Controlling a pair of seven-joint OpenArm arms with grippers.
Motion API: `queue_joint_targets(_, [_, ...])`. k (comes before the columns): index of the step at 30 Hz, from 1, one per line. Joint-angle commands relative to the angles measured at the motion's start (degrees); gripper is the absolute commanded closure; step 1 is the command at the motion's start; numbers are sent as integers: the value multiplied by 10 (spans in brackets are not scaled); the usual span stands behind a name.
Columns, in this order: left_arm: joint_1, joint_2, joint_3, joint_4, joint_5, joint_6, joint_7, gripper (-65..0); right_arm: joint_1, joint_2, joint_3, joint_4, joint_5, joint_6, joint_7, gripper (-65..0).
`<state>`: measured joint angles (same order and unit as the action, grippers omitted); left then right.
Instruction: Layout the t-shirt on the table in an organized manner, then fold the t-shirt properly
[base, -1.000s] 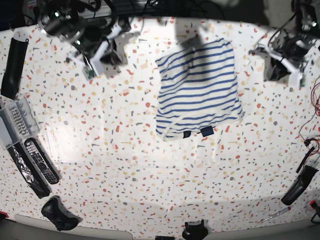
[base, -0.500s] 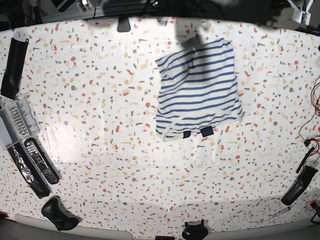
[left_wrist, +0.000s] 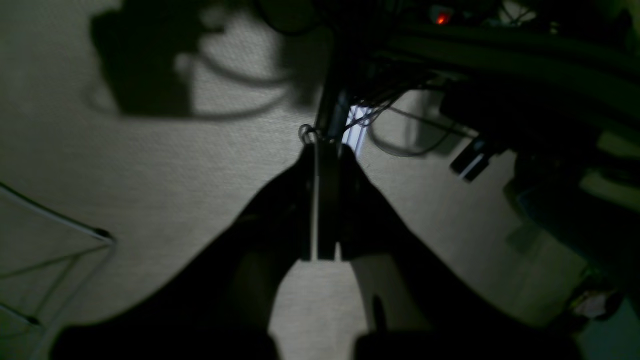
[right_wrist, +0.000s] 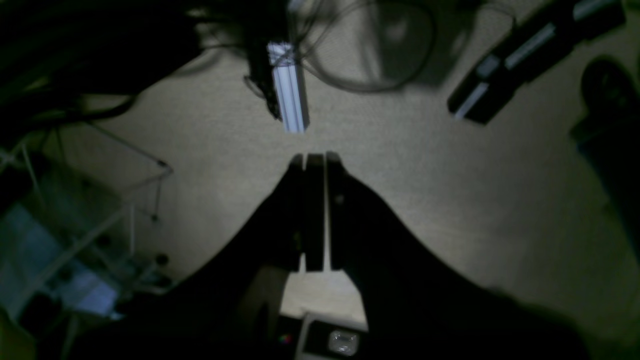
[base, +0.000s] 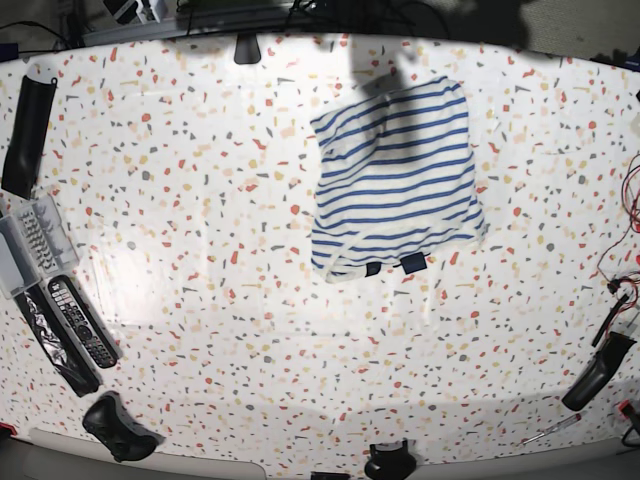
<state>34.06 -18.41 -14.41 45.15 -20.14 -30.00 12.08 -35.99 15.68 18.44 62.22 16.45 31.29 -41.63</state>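
The white t-shirt (base: 395, 180) with thin blue stripes lies folded into a rough rectangle on the speckled table (base: 200, 250), right of centre toward the far edge. Its small dark tag (base: 413, 262) shows at the near edge. Neither arm is in the base view. My left gripper (left_wrist: 320, 150) is shut and empty, hanging over a dim carpeted floor. My right gripper (right_wrist: 315, 162) is shut and empty too, also over the floor. Neither wrist view shows the shirt or the table.
Remote controls (base: 80, 320) and a clear case (base: 25, 245) lie along the table's left edge, with a black tube (base: 25, 125) above them. A dark game controller (base: 115, 425) sits at the near left. Black tools and cables (base: 605, 360) lie at the right edge.
Both arms have pulled back off the far corners of the table and left the base view. The t-shirt has not moved.
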Motion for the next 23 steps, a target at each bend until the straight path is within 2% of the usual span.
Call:
queue_joint_targets(1, [-3,-1,3,-22,12,-2,-20,0,15,15,0,-42,0,3,24,0])
queue_joint_targets(5, [-52,30,4,-107,109,-2,-101,0,98,49,-33,-228,-9,4,136,0])
queue_joint_targets(7, [-76,47,4,-133,123,0,-106,-9,137,53,-63,-294,-45,3,189,0])
queue_joint_targets(10, [-108,74,4,-155,122,0,-104,-89,185,44,-115,-352,-77,2,238,0])
queue_joint_targets(11, [-117,83,4,-159,122,7,-104,-91,197,38,-132,-362,-77,1,247,0])
queue_joint_targets(13, [-133,102,4,-159,122,44,-104,-91,217,23,-164,-369,-75,-5,258,0])
queue_joint_targets(15, [-148,116,4,-159,123,78,-104,-91,233,6,-187,-368,-75,-28,261,0])
queue_joint_targets(18, [-160,129,4,-159,122,82,-106,-91,246,-17,-212,-368,-75,-74,263,0])
queue_joint_targets(23, [-163,141,4,-159,127,82,-122,-91,247,-31,-231,-368,-75,-82,268,0])
